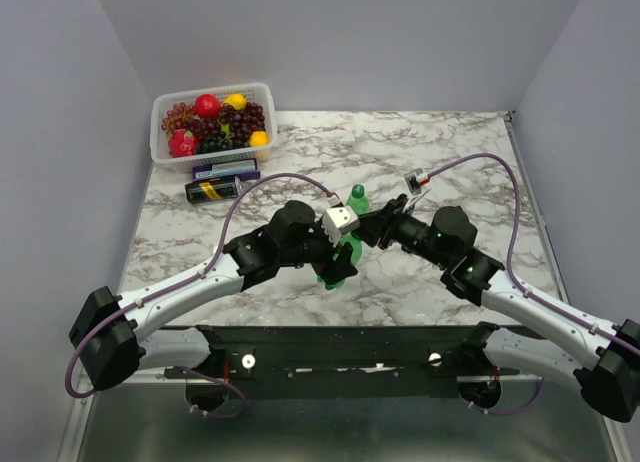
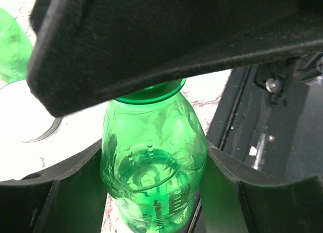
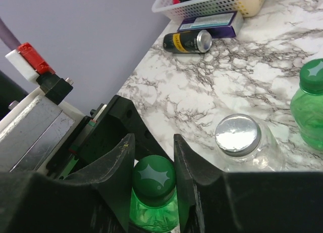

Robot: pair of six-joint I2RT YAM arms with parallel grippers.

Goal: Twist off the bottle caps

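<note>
A translucent green bottle [image 2: 151,162] stands upright between my left gripper's fingers [image 2: 70,187], and the left gripper [image 2: 154,175] is shut on its body. From above, that bottle [image 1: 341,260] sits at the table's middle, where both arms meet. Its dark green cap [image 3: 154,176] is pinched between the two fingers of my right gripper [image 3: 154,165], which touch it on both sides. A second green bottle [image 3: 309,109] with its cap [image 3: 315,74] on stands behind the held one. A squat clear bottle [image 3: 252,152] with a silvery cap [image 3: 237,134] stands beside the held one.
A white basket [image 1: 162,150] of toy fruit sits at the back left. In front of it lie a flat purple box [image 1: 225,167] and a dark can with a yellow label [image 1: 212,190], on its side. The second green bottle [image 1: 357,198] stands just behind the grippers.
</note>
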